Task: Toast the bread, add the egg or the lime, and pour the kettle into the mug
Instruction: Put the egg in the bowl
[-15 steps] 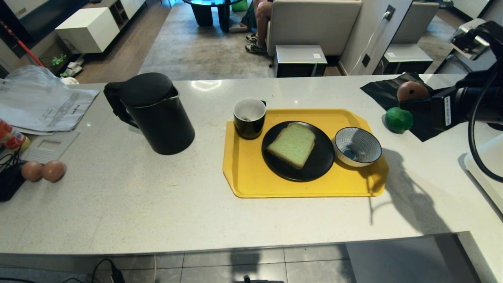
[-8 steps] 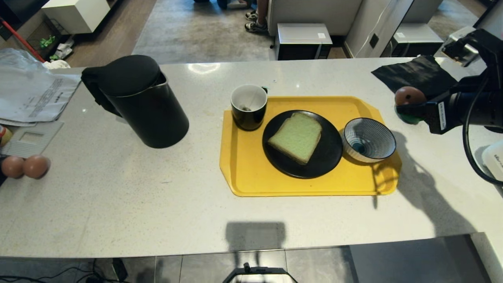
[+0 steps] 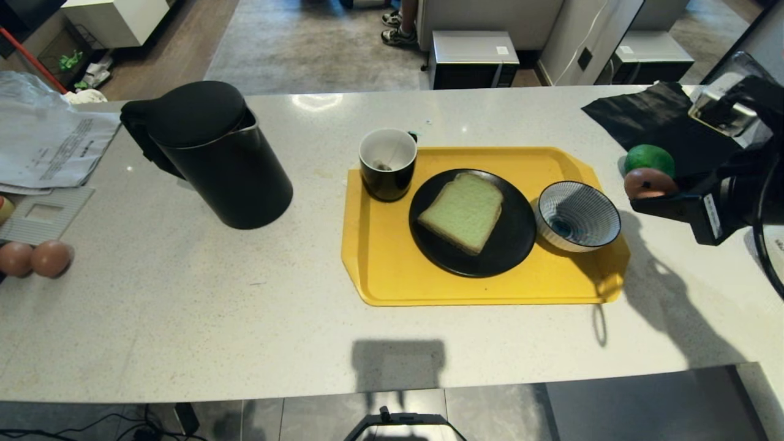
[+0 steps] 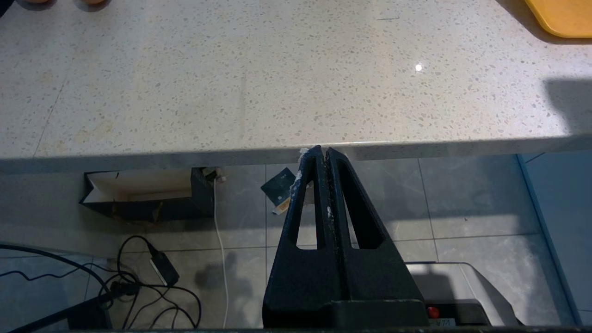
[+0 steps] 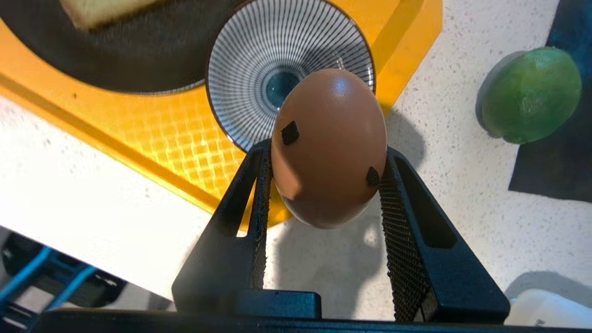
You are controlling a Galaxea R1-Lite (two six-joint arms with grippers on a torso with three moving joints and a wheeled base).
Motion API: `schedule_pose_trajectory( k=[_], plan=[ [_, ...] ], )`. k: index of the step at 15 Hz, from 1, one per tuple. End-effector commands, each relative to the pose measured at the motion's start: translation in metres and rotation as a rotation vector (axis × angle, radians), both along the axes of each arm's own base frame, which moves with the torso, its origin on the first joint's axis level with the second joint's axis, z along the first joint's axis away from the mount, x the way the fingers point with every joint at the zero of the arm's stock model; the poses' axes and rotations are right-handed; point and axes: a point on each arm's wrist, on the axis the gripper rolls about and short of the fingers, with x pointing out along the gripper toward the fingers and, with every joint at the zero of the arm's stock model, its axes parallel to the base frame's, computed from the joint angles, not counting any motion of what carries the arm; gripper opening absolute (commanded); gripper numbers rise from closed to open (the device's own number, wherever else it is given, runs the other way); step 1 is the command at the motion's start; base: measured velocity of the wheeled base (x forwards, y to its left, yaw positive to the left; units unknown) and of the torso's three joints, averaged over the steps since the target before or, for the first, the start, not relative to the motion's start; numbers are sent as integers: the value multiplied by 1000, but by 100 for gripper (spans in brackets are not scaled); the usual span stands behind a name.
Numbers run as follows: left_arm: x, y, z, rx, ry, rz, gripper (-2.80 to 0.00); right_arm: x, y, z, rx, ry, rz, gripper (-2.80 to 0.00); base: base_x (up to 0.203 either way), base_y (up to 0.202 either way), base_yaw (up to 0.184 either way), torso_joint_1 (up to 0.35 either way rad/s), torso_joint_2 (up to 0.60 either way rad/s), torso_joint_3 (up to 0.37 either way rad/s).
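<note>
My right gripper [image 3: 650, 190] [image 5: 326, 157] is shut on the pinkish-tan egg [image 3: 648, 182] [image 5: 329, 148] with black spots, held above the counter just right of the yellow tray [image 3: 392, 275]. The striped bowl [image 3: 578, 215] [image 5: 259, 60] lies close to the egg's left. The lime [image 3: 649, 159] [image 5: 531, 95] rests on the counter behind the egg. Pale green bread [image 3: 463, 211] lies on a black plate [image 3: 508, 245]. The black mug [image 3: 387, 162] stands at the tray's back left, the black kettle [image 3: 211, 156] further left. My left gripper [image 4: 322, 152] is shut and parked below the counter's front edge.
Two plain brown eggs [image 3: 33, 258] lie at the counter's left edge beside papers [image 3: 49, 144]. A black cloth [image 3: 655, 116] covers the back right corner. A white object [image 5: 545, 307] sits at the far right. A person's feet [image 3: 398, 33] show beyond the counter.
The whole view shifted as the camera moved. My right gripper has carried the egg down and forward, from above the lime to beside the striped bowl.
</note>
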Motion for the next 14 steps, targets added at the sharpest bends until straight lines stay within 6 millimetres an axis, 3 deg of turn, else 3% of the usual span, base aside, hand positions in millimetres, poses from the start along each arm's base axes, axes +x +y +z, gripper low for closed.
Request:
schedule_pose_trajectory(
  k=[1,7,14],
  plan=[
    [1,0,-5,0,16,1,-280,-1,3,-2,-38,6,32,-280,0,0,0,0,0,0],
    [1,0,-5,-1,16,1,-280,19,19,-22,-128,69,109,-280,0,0,0,0,0,0],
    [1,0,-5,-1,16,0,-280,40,41,-32,-169,101,168,-280,0,0,0,0,0,0]
  ],
)
